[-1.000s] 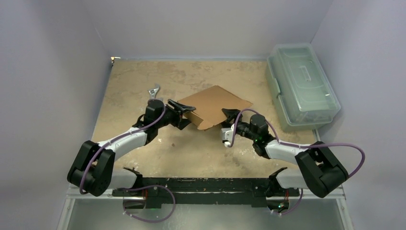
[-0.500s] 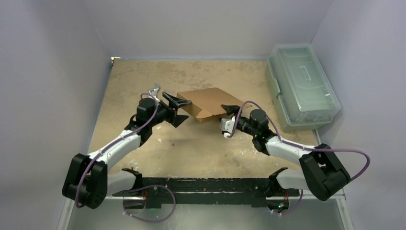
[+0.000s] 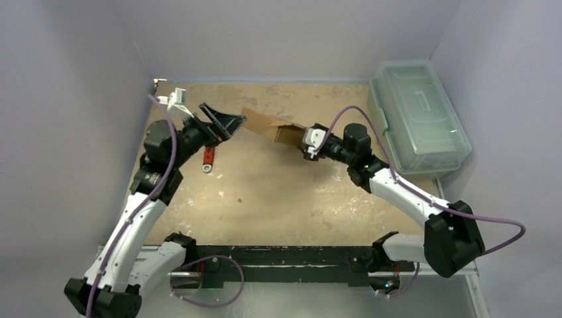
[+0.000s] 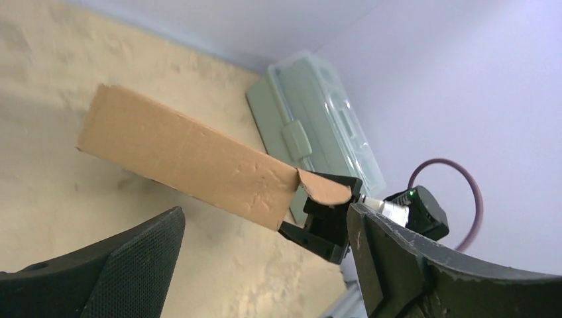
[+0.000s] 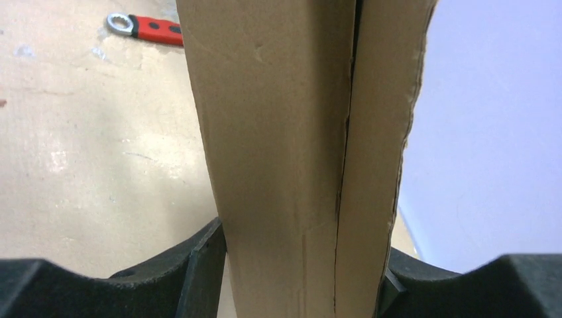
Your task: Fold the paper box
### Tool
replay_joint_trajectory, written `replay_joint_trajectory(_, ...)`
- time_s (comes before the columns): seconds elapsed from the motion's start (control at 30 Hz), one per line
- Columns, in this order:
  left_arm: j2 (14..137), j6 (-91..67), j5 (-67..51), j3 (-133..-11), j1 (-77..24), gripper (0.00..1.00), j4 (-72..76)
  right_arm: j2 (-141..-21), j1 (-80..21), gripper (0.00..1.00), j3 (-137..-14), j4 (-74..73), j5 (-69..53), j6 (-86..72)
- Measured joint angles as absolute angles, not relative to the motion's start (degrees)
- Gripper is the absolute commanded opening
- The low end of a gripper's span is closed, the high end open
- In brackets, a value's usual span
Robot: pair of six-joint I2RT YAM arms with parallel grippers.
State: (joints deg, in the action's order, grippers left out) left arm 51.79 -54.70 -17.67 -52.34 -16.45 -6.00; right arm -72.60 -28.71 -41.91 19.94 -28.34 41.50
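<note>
We list, top view:
- Centre and lower frame: bare table, open to passage.
- Upper centre: paper box, raised and clamped in the right gripper, bars the way.
- Upper left: left gripper, jaws spread, just beside the box's left end.
- Beneath it: red-handled wrench on the table.
- Upper right: pale-green bin by the wall.

Looks like a robotics lab cell: bare lilac walls boxing in a scuffed tan table, black mounting rail across the frame's bottom.
</note>
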Motion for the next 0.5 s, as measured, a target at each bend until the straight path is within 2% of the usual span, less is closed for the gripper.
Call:
replay_joint_trajectory(0.2,46.5,-44.3,-13.8,-56.2,-16.4,0.91,-10.6,-73.6,-26.6,0.45,-51.3,10.9,-30.6,30.8)
replay_joint_trajectory(0.5,43.2,-41.1,-12.4,-46.4,-16.4,0.91,-12.3,-80.3,-20.8,0.45,-66.0,-2.3,-41.1,7.9)
